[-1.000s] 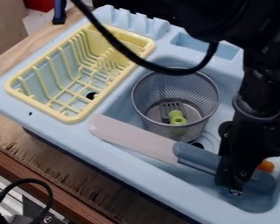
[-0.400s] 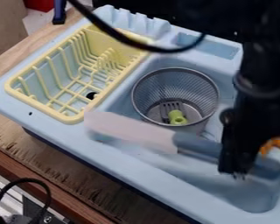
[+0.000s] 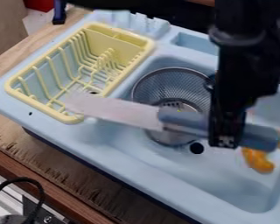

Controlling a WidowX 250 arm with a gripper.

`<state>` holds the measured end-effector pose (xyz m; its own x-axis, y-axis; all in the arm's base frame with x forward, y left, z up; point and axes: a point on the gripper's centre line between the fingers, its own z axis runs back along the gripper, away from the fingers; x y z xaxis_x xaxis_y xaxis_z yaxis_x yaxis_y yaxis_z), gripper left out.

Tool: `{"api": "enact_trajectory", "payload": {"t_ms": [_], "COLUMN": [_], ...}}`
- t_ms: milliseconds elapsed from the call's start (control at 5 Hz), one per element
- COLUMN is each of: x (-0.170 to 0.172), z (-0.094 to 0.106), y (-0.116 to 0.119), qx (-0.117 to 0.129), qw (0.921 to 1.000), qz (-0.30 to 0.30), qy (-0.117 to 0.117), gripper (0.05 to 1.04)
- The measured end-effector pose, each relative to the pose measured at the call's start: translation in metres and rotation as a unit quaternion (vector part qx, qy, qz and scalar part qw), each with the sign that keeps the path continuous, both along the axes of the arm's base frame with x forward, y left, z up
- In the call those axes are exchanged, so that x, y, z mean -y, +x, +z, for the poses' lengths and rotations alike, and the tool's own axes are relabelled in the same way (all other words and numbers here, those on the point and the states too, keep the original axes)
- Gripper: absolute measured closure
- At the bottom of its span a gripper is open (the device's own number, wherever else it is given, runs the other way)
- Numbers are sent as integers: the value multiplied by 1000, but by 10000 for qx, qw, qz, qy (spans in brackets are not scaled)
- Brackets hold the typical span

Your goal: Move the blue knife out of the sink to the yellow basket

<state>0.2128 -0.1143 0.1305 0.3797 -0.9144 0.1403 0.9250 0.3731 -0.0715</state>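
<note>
You have the gripper (image 3: 225, 141) over the basin of the light-blue sink (image 3: 192, 177), its fingers clamped on the handle of the blue knife (image 3: 259, 136). The handle crosses between the fingers, so you see it on both sides of them: the butt end sticks out toward the basin's right side, and the pale blade runs off to the left, lying nearly flat across the view.

Your grip is on the handle, well back from the blade. The blade spans the divider between the basin and the yellow basket (image 3: 120, 48) — its tip overlaps the basket's near corner, over the wire slots, as you look at it. I can't tell how high the tip is above them.

Just left of the gripper, the mesh cup (image 3: 171, 85) stands in the basin, toward the divider, with the knife passing across its near side. You can make out part of a fork (image 3: 176, 104) inside the cup. Beside the cup's base is the dark drain hole (image 3: 196, 148). An orange piece (image 3: 258, 161) shows below the butt of the handle, near the basin's right side. The whole sink sits on a wooden counter (image 3: 49, 162).
</note>
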Motion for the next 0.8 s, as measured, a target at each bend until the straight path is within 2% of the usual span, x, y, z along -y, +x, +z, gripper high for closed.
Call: {"api": "enact_trajectory", "payload": {"t_ms": [200, 400, 600, 800], "x": [-22, -49, -82, -103], "z": [18, 22, 22, 15], "y": [6, 20, 38, 56], "qx": [246, 503, 781, 928], "qw": [9980, 9868, 9623, 9209], "qz": [536, 1510, 2588, 3769], "qy": [-240, -296, -304, -350], "gripper": [716, 716, 716, 716]}}
